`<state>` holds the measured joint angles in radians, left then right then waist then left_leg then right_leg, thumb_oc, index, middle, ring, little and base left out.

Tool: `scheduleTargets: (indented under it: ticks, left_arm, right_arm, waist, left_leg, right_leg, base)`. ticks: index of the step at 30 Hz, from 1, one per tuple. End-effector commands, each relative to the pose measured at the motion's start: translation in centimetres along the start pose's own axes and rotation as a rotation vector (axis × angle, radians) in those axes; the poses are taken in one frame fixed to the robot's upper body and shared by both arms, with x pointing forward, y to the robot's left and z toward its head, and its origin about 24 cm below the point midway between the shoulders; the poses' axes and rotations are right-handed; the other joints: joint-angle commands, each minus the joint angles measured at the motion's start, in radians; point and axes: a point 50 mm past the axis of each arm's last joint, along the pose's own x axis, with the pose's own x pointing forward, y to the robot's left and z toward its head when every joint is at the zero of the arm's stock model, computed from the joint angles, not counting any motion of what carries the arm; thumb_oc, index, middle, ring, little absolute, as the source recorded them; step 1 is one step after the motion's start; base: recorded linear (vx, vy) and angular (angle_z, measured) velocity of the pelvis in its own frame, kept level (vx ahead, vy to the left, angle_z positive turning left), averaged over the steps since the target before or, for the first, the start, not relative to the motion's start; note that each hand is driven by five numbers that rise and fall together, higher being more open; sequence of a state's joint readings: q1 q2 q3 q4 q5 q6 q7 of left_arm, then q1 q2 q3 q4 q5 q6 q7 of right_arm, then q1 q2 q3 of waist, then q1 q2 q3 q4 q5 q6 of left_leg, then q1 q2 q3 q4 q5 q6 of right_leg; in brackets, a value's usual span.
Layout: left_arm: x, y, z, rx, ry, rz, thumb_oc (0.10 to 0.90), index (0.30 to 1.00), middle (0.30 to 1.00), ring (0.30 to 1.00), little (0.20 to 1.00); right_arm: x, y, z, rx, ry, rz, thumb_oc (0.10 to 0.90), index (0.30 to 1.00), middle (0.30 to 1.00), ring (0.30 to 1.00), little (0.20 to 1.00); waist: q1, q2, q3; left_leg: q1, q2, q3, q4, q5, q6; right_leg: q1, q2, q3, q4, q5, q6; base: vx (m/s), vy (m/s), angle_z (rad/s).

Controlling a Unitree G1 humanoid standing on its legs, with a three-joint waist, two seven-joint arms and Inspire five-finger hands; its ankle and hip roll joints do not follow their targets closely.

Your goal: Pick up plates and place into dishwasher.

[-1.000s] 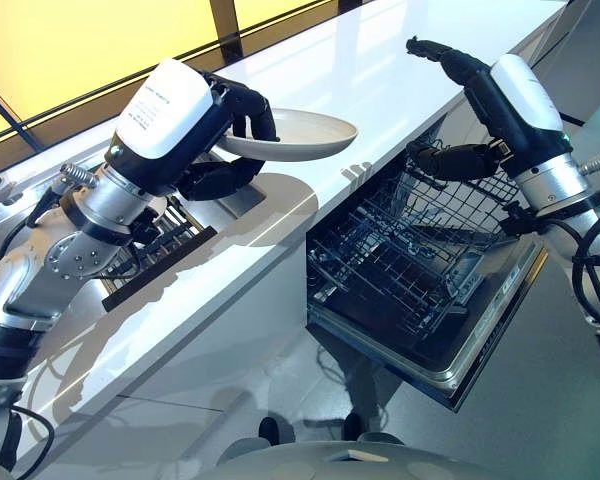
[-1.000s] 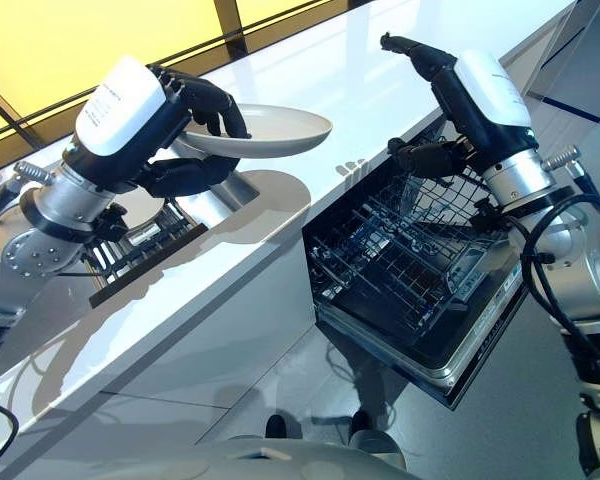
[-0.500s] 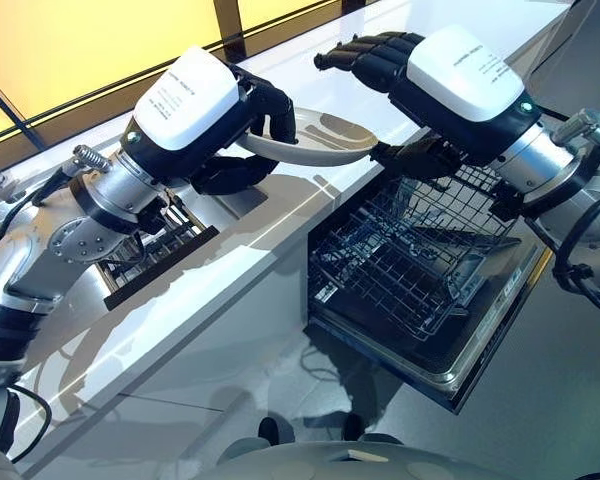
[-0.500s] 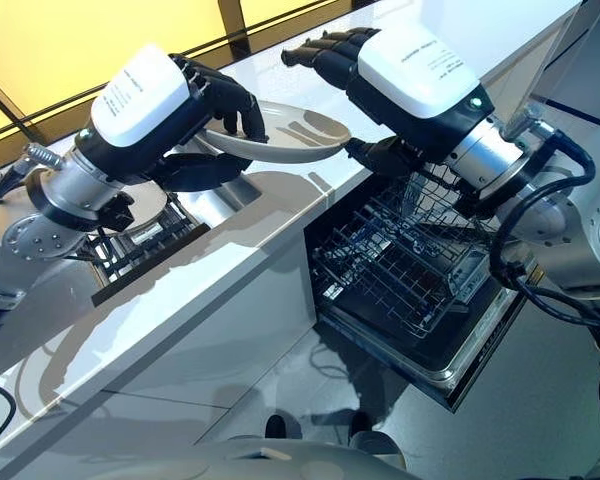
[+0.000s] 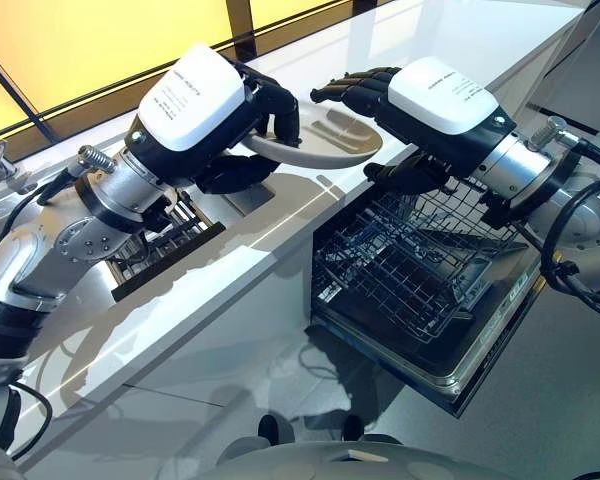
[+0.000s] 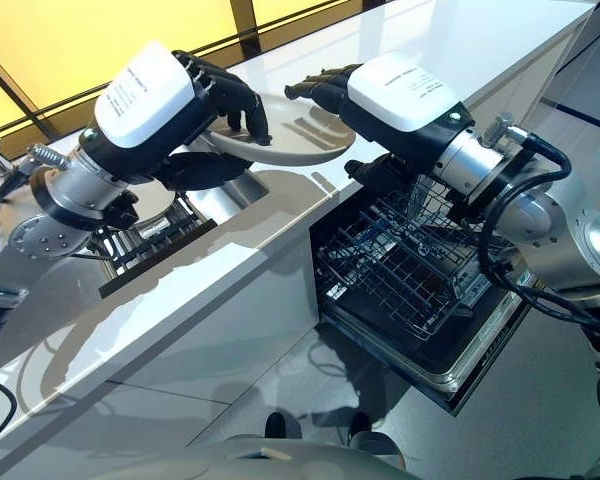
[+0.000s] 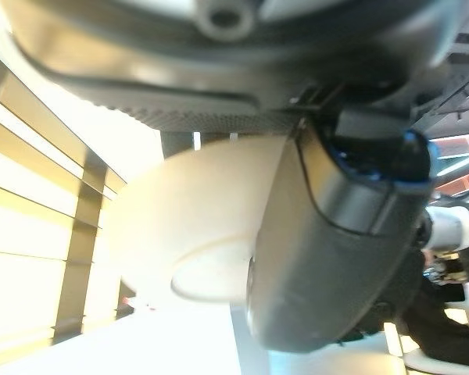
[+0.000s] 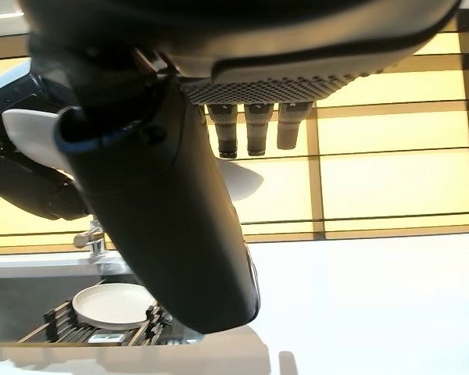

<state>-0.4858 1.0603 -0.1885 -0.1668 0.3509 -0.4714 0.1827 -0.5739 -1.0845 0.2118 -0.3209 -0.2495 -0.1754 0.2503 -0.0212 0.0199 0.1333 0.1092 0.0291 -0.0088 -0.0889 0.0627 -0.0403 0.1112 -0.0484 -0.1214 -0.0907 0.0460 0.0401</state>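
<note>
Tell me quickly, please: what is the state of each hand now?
Left hand: shut on the plate.
Right hand: open, fingers straight above the plate's far edge, thumb below it.

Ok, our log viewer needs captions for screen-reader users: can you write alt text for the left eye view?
The left robot hand holds a white plate above the white countertop, while the right robot hand reaches over its far rim. Below, the open dishwasher shows its wire rack.
</note>
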Motion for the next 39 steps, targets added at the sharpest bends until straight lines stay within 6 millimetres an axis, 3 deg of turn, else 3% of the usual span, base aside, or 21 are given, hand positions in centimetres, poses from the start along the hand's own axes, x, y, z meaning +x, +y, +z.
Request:
scheduleTargets:
  ticks: [1, 6, 8, 9, 10, 12, 13, 16, 17, 18, 19, 25, 30, 31, 32, 33, 39]
  left_arm:
    - [1.1, 4.4, -0.7, -0.006, 0.003, 0.241, 0.100, 0.300, 0.300, 0.300, 0.200]
    - [1.0, 3.4, -0.4, -0.174, -0.001, 0.277, 0.100, 0.300, 0.300, 0.300, 0.200]
    - [1.1, 2.8, -0.1, -0.265, -0.018, 0.280, 0.100, 0.300, 0.300, 0.300, 0.200]
    - [1.2, 2.5, 0.0, -0.310, -0.027, 0.277, 0.100, 0.300, 0.300, 0.300, 0.200]
    - [1.3, 2.2, 0.2, -0.350, -0.037, 0.265, 0.100, 0.300, 0.300, 0.300, 0.200]
    - [1.7, 1.4, 0.4, -0.425, -0.038, 0.246, 0.100, 0.300, 0.300, 0.300, 0.200]
    - [1.9, 1.1, 0.5, -0.447, -0.036, 0.229, 0.100, 0.300, 0.300, 0.300, 0.200]
    - [2.1, 0.6, 0.5, -0.510, -0.031, 0.202, 0.100, 0.300, 0.300, 0.300, 0.200]
    - [2.3, 0.4, 0.4, -0.583, -0.032, 0.188, 0.100, 0.300, 0.300, 0.300, 0.200]
    - [2.3, 0.2, 0.4, -0.619, -0.037, 0.179, 0.100, 0.300, 0.300, 0.300, 0.200]
    - [2.4, 0.0, 0.4, -0.658, -0.043, 0.167, 0.100, 0.300, 0.300, 0.300, 0.200]
    - [3.1, -0.3, 1.1, -0.748, -0.099, 0.146, 0.100, 0.300, 0.300, 0.300, 0.200]
    - [2.9, 1.4, 1.2, -0.665, -0.132, 0.312, 0.100, 0.300, 0.300, 0.300, 0.200]
    - [2.7, 1.7, 1.2, -0.628, -0.129, 0.366, 0.254, 0.432, 0.432, 0.432, 0.354]
    - [2.3, 2.3, 1.2, -0.577, -0.124, 0.448, 0.325, 0.493, 0.493, 0.493, 0.425]
    - [2.0, 2.7, 1.2, -0.562, -0.121, 0.493, 0.800, 0.900, 0.900, 0.900, 0.900]
    - [0.0, 3.1, 1.4, -0.496, -0.064, 0.631, 0.800, 0.900, 0.900, 0.900, 0.900]
  right_arm:
    - [0.4, -4.2, 0.6, 0.014, -0.067, -0.188, 0.800, 0.900, 0.900, 0.900, 0.900]
    - [1.1, -3.0, 0.9, 0.285, -0.132, -0.201, 0.800, 0.900, 0.900, 0.900, 0.900]
    - [1.4, -2.3, 1.2, 0.355, -0.159, -0.202, 0.561, 0.695, 0.695, 0.695, 0.661]
    - [1.6, -2.1, 1.3, 0.385, -0.172, -0.202, 0.550, 0.686, 0.686, 0.686, 0.650]
    - [1.8, -1.8, 1.5, 0.401, -0.186, -0.210, 0.449, 0.599, 0.599, 0.599, 0.549]
    - [2.3, -1.5, 2.0, 0.399, -0.209, -0.227, 0.495, 0.639, 0.639, 0.639, 0.595]
    - [2.5, -1.5, 2.1, 0.399, -0.218, -0.240, 0.685, 0.801, 0.801, 0.801, 0.785]
    - [2.6, -1.5, 2.5, 0.369, -0.237, -0.270, 0.638, 0.761, 0.761, 0.761, 0.738]
    - [2.7, -1.7, 2.7, 0.343, -0.245, -0.292, 0.322, 0.491, 0.491, 0.491, 0.422]
    - [2.7, -1.7, 2.8, 0.323, -0.248, -0.301, 0.254, 0.432, 0.432, 0.432, 0.354]
    - [2.7, -1.7, 2.9, 0.297, -0.250, -0.309, 0.100, 0.300, 0.300, 0.300, 0.200]
    - [2.9, -1.6, 2.9, 0.273, -0.242, -0.289, 0.100, 0.300, 0.300, 0.300, 0.200]
    - [2.7, -1.6, 2.1, 0.267, -0.190, -0.292, 0.100, 0.300, 0.300, 0.300, 0.200]
    - [2.6, -1.5, 1.9, 0.268, -0.174, -0.299, 0.100, 0.300, 0.300, 0.300, 0.200]
    - [2.4, -1.5, 1.5, 0.267, -0.150, -0.309, 0.100, 0.300, 0.300, 0.300, 0.200]
    - [2.3, -1.4, 1.3, 0.269, -0.137, -0.313, 0.100, 0.300, 0.300, 0.300, 0.200]
    - [1.4, -1.1, 0.1, 0.281, -0.040, -0.393, 0.100, 0.300, 0.300, 0.300, 0.200]
  waist:
    - [0.016, -0.017, -0.119]
    - [0.019, -0.017, -0.112]
    - [0.022, -0.017, -0.109]
    - [0.022, -0.017, -0.108]
    - [0.022, -0.017, -0.107]
    - [0.021, -0.017, -0.105]
    - [0.021, -0.016, -0.104]
    - [0.019, -0.016, -0.102]
    - [0.017, -0.015, -0.102]
    - [0.015, -0.014, -0.102]
    - [0.014, -0.013, -0.102]
    - [0.001, -0.011, -0.100]
    - [0.000, -0.016, -0.100]
    - [0.002, -0.017, -0.100]
    - [0.003, -0.019, -0.100]
    - [0.005, -0.020, -0.100]
    - [0.018, -0.032, -0.093]
  left_leg:
    - [0.012, -0.066, 0.034, 0.012, -0.116, 0.040]
    - [0.014, -0.067, 0.031, 0.013, -0.118, 0.040]
    - [0.015, -0.066, 0.029, 0.015, -0.119, 0.040]
    - [0.016, -0.067, 0.028, 0.016, -0.120, 0.040]
    - [0.015, -0.067, 0.027, 0.018, -0.121, 0.040]
    - [0.015, -0.069, 0.027, 0.024, -0.125, 0.041]
    - [0.016, -0.070, 0.027, 0.025, -0.126, 0.042]
    - [0.016, -0.070, 0.027, 0.027, -0.127, 0.042]
    - [0.017, -0.071, 0.026, 0.027, -0.126, 0.043]
    - [0.016, -0.071, 0.025, 0.027, -0.127, 0.042]
    - [0.015, -0.071, 0.024, 0.028, -0.127, 0.042]
    - [0.012, -0.070, 0.020, 0.029, -0.126, 0.044]
    - [0.016, -0.069, 0.022, 0.021, -0.123, 0.044]
    - [0.016, -0.069, 0.022, 0.021, -0.123, 0.044]
    - [0.016, -0.070, 0.019, 0.025, -0.127, 0.044]
    - [0.016, -0.071, 0.018, 0.029, -0.129, 0.045]
    - [0.003, -0.086, 0.012, 0.095, -0.167, 0.053]
  right_leg:
    - [-0.010, 0.079, -0.034, 0.106, -0.152, 0.003]
    - [-0.007, 0.079, -0.036, 0.105, -0.152, 0.003]
    - [-0.006, 0.077, -0.039, 0.105, -0.153, 0.002]
    - [-0.006, 0.077, -0.039, 0.106, -0.153, 0.002]
    - [-0.006, 0.076, -0.039, 0.106, -0.153, 0.002]
    - [-0.005, 0.076, -0.037, 0.103, -0.150, 0.001]
    - [-0.004, 0.075, -0.037, 0.100, -0.149, 0.002]
    - [-0.002, 0.076, -0.031, 0.092, -0.144, 0.002]
    - [-0.001, 0.077, -0.025, 0.086, -0.140, 0.003]
    - [-0.001, 0.078, -0.019, 0.082, -0.138, 0.003]
    - [-0.002, 0.079, -0.014, 0.080, -0.136, 0.003]
    - [-0.009, 0.084, 0.015, 0.083, -0.134, 0.002]
    - [-0.006, 0.085, 0.010, 0.086, -0.138, 0.001]
    - [-0.006, 0.085, 0.009, 0.086, -0.139, 0.000]
    - [-0.006, 0.084, 0.009, 0.087, -0.141, -0.001]
    - [-0.006, 0.084, 0.009, 0.088, -0.141, -0.001]
    - [-0.006, 0.082, 0.019, 0.089, -0.140, -0.009]
  base:
    - [0.00, 0.000, 0.00]
    - [0.00, 0.000, 0.00]
    - [0.00, 0.000, 0.00]
    - [0.00, 0.000, 0.00]
    - [0.00, 0.000, 0.00]
    - [0.00, 0.000, 0.00]
    - [0.00, 0.000, 0.00]
    - [0.00, 0.000, 0.00]
    - [0.00, 0.000, 0.00]
    - [0.00, 0.000, 0.00]
    - [0.00, 0.000, 0.00]
    - [0.00, 0.000, 0.00]
    - [0.00, 0.000, 0.00]
    - [0.00, 0.000, 0.00]
    - [0.00, 0.000, 0.00]
    - [0.00, 0.000, 0.00]
    - [0.01, 0.000, -0.01]
